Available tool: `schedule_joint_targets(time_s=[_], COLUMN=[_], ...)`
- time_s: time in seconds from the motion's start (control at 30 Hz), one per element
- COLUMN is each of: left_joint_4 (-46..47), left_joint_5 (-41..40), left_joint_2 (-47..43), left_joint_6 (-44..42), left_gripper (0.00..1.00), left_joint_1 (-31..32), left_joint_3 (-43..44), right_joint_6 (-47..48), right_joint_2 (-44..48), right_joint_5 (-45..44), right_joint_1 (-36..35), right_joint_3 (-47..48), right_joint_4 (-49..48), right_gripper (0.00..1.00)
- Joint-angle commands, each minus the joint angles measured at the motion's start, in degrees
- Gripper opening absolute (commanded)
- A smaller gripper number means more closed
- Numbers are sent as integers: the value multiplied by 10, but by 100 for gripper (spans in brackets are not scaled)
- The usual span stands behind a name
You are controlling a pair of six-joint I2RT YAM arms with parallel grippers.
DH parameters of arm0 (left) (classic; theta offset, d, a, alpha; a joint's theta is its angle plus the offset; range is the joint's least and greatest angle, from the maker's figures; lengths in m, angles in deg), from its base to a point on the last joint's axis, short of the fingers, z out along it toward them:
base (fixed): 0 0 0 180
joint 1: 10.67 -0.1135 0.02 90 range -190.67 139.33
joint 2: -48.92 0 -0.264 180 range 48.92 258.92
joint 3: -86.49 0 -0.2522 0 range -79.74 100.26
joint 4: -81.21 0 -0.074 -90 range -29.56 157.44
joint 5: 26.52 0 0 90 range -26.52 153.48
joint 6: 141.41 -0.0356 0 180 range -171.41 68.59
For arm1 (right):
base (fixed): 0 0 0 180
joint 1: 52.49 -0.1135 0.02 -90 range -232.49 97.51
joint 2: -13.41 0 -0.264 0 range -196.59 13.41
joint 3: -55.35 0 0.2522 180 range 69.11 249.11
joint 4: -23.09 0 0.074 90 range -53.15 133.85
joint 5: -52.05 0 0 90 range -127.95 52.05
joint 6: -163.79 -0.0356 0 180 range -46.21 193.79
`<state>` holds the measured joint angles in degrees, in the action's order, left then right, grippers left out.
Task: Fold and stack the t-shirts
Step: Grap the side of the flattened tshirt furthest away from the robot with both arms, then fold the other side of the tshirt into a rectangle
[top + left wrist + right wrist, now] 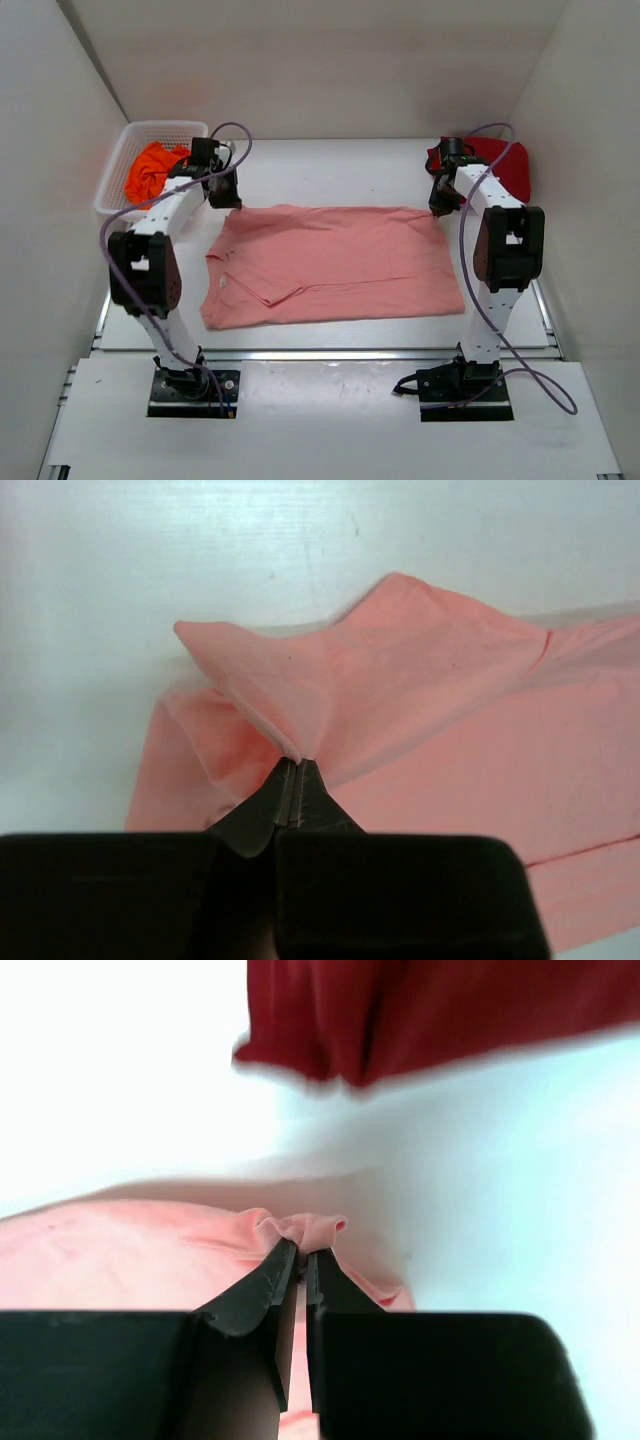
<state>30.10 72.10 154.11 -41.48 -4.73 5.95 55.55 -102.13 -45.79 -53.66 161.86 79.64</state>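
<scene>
**Both Grippers Clamping the Far Corners of the Salmon-Pink T-Shirt**

The salmon-pink t-shirt (335, 262) is lying spread flat on the white table (330, 165), just beyond the two arm bases. At its far left corner, the left gripper (297, 767) is pinching a raised peak of the cloth, jaws pressed together on the fabric. At its far right corner, the right gripper (303, 1252) is clamping a small bunched fold of the same shirt. Farther back, the dark red t-shirt (500, 165) is sitting folded at the far right of the table, just behind the right gripper. The bright orange t-shirt (153, 172) is lying bunched inside the white basket (165, 124) at the far left.
</scene>
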Motion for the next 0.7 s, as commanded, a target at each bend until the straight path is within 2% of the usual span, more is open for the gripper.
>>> schedule_joint_targets(time_s=[0.0,0.23,0.4,0.5,0.67], left_joint_4=[39,25,17,8,-4], left_joint_5=[-27,-48,-53,-46,-46], left_joint_2=[-103,-221,-278,-302,-328], left_joint_6=[6,13,18,19,21], left_gripper=[0,0,0,0,0], left_joint_1=[7,14,9,14,14], left_joint_3=[-112,-240,-288,-305,-326], right_joint_6=[14,4,-1,5,7], right_joint_2=[58,132,185,205,233], right_joint_5=[-8,-9,3,4,5], right_joint_1=[-8,0,11,41,45], right_joint_3=[-62,-174,-251,-276,-295], right_joint_4=[-53,-74,-102,-101,-98], right_gripper=[0,0,0,0,0])
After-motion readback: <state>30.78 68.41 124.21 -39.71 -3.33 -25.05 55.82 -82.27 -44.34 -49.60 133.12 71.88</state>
